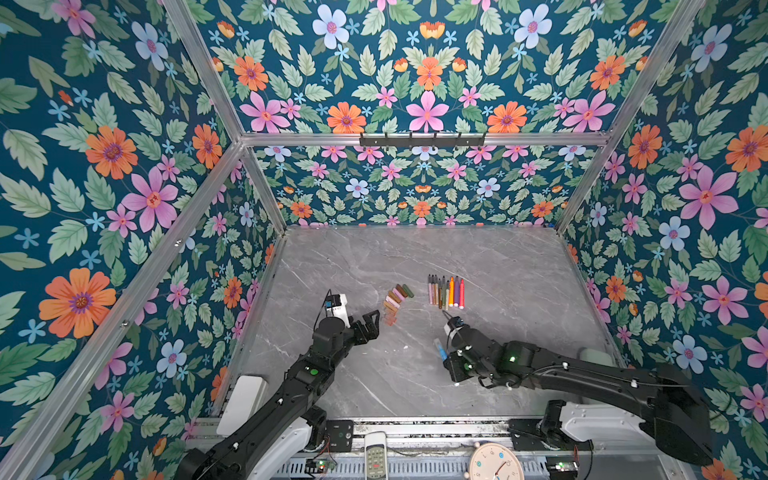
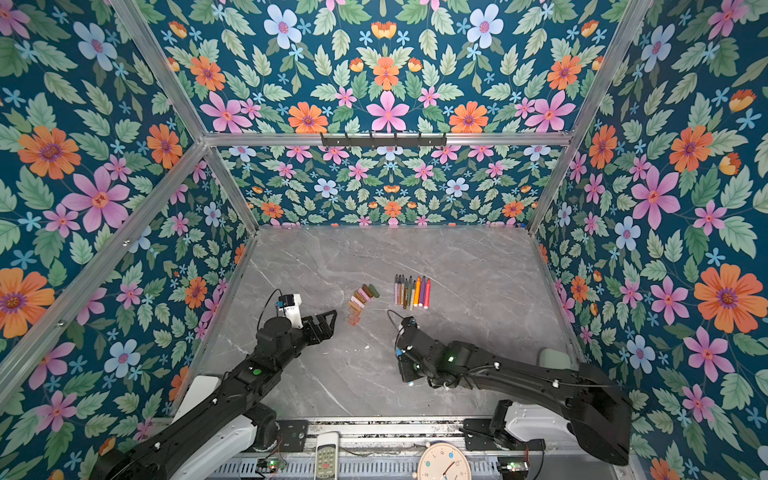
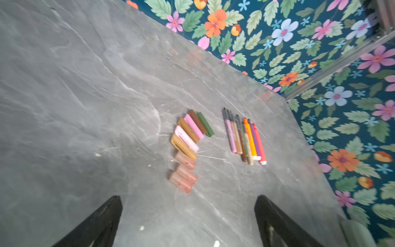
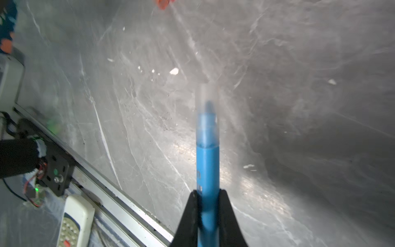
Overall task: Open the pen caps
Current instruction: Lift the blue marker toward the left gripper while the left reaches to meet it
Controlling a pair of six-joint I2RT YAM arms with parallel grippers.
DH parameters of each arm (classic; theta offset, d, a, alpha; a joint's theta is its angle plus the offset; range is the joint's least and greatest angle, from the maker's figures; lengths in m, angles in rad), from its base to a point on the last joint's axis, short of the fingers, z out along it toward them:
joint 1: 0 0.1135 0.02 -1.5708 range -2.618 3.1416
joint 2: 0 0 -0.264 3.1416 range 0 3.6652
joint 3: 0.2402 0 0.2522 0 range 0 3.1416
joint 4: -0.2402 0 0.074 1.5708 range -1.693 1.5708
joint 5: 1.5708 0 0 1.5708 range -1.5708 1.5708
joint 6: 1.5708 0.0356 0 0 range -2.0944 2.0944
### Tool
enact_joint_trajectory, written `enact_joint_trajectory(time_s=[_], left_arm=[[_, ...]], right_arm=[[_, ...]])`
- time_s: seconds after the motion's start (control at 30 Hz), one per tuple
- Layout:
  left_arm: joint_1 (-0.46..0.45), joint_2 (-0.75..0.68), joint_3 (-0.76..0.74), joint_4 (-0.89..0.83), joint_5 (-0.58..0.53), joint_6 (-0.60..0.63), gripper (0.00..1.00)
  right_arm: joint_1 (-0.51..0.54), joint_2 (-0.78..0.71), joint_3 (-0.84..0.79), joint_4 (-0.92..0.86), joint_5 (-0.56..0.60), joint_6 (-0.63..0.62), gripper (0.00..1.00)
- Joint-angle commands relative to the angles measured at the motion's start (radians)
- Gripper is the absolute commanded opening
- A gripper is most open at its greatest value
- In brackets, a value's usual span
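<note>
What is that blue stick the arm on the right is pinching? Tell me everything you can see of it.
It is a slim blue pen, smooth plastic by its look, with faint print near the grip. A frosted, see-through cap still covers its darker tip. The right gripper is shut on its barrel, the capped end pointing away over the grey table. Nothing else visibly touches it.

light: even, bright | glare: tabletop (image 4: 245, 171) sheen | blur: both wrist views
</note>
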Motion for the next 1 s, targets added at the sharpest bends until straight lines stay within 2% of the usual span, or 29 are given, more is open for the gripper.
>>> enact_joint_trajectory(time_s=[0.0,0.1,0.23,0.4,0.53,0.83,0.9,0.97], left_arm=[[-0.022,0.072,0.053,0.109,0.133,-0.049,1.0],[-0.068,0.138,0.098,0.148,0.193,-0.037,1.0],[-0.13,0.197,0.106,0.232,0.154,-0.039,1.0],[-0.146,0.311,0.104,0.378,0.184,-0.13,1.0],[-0.164,0.379,0.145,0.389,0.252,-0.167,1.0],[-0.188,0.386,0.193,0.363,0.316,-0.196,1.0],[-0.189,0.401,0.202,0.373,0.343,-0.206,0.95],[-0.189,0.418,0.202,0.406,0.371,-0.219,0.86]], right_arm=[[-0.09,-0.076,-0.036,-0.001,-0.104,-0.029,0.09],[-0.155,-0.109,-0.035,-0.045,-0.146,-0.052,0.09],[-0.164,-0.105,0.0,-0.106,-0.131,-0.068,0.09],[-0.165,-0.124,0.016,-0.111,-0.166,-0.036,0.1],[-0.165,-0.154,-0.004,-0.071,-0.195,-0.013,0.11],[-0.164,-0.175,-0.061,0.029,-0.265,0.045,0.13],[-0.165,-0.176,-0.076,0.065,-0.297,0.044,0.12],[-0.164,-0.171,-0.066,0.069,-0.31,0.035,0.1]])
